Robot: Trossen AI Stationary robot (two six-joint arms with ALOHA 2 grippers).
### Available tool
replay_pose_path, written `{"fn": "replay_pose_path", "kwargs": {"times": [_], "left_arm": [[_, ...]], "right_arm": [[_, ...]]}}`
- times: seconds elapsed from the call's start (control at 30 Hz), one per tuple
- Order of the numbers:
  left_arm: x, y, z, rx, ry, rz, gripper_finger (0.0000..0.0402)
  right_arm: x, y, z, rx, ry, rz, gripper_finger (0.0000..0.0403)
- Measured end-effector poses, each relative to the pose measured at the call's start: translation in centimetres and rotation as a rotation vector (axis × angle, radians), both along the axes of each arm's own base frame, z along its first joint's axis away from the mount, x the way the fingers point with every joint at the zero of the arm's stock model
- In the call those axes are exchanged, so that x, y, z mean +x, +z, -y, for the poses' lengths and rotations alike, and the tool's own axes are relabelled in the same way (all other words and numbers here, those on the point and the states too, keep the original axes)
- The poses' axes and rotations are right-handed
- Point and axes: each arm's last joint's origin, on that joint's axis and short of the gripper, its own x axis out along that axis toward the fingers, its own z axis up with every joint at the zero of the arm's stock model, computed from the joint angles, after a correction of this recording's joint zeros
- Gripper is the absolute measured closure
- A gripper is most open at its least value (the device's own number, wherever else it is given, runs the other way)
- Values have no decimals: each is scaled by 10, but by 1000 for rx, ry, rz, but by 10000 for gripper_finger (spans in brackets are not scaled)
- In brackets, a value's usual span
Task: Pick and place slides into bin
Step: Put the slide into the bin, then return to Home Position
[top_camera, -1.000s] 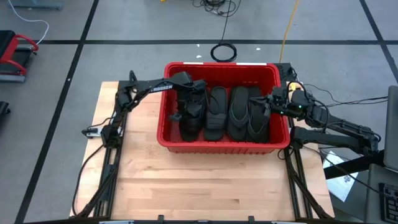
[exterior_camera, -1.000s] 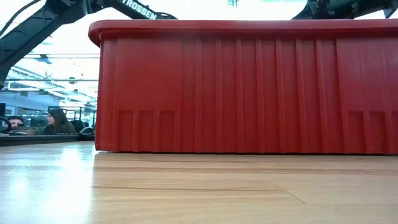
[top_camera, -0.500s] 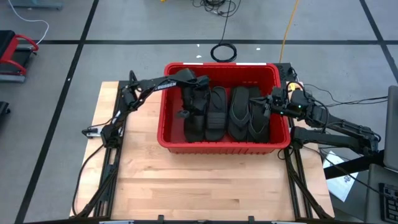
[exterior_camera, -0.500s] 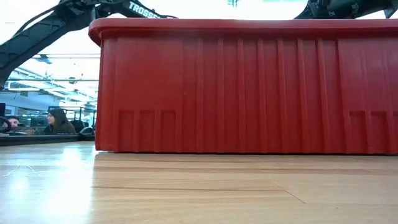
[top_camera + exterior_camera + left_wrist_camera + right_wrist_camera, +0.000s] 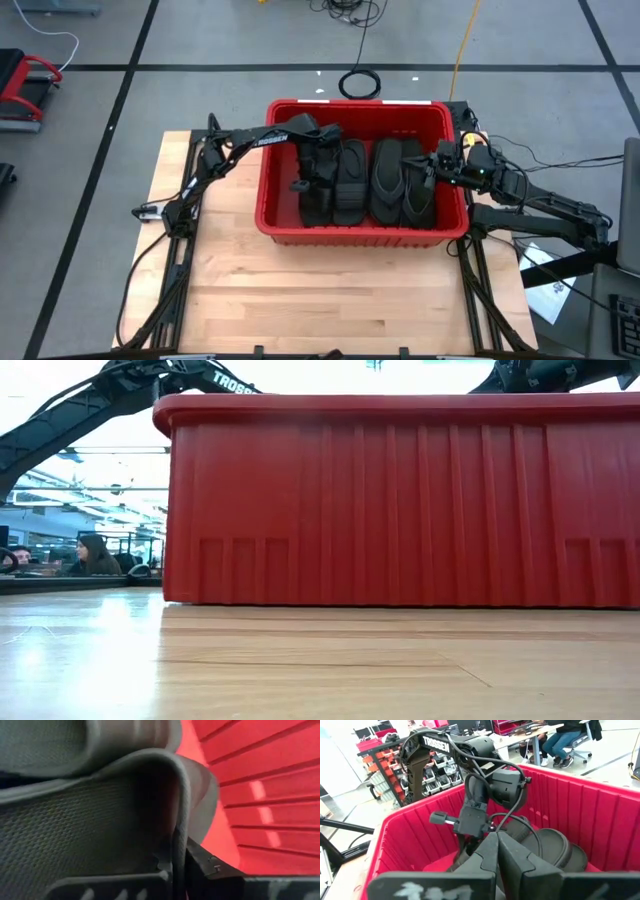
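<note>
Red plastic bin, ribbed walls, rolled rim: I have it standing toward the far end of the wooden desk, between my two arms. Risk, as I judge it: the left arm reaches down inside it, so any sideways drag on the way out could catch a wall and shove the tub across the desk.

Black rubber slides, one lot, lying side by side lengthwise on the bin floor; I can see none out on the desk. Risk: they sit packed close, so a slide let go askew could ride up on its neighbour or lean against the wall.

Leftmost slide, nearest the bin's left wall. My left pincer is down in the bin right on top of it. In the left wrist view the sole's rubber edge runs straight down between the fingers, which are nearly together and just starting to open. Risk: if I lift before the fingers part, the slide comes back out with me; soft rubber may also cling to the pads on release.

Right pincer, fingers together and holding nothing, hovering at the bin's right rim above the rightmost slide. Risk: small, provided it waits there, well apart from the left arm.
</note>
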Motion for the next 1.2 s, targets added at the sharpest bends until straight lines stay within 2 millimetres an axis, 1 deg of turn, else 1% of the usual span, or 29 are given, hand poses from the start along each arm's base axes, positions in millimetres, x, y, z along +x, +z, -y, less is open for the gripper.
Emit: {"fn": "replay_pose_path", "kwargs": {"times": [0.13,0.33,0.5,0.63,0.73,0.9,1.07,1.2], "left_arm": [[3,0,-6,46,72,-9,359],[2,6,-12,15,135,-21,302],[0,21,-19,-1,181,-25,239],[-1,33,-25,-25,211,4,188],[0,39,-27,-30,233,19,160],[-2,46,-26,-35,246,-3,138],[-4,54,-23,-35,259,-36,135],[-4,65,-22,39,271,-59,135]], "right_arm": [[0,0,0,0,-1,0,399],[0,0,0,-3,-2,0,399],[0,0,0,-7,-1,-3,399],[0,0,0,-11,-1,-4,399],[0,0,0,-18,0,-7,399],[0,0,0,-24,1,-9,399],[0,0,0,-24,1,-9,399],[0,0,0,-24,1,-9,399]]}}
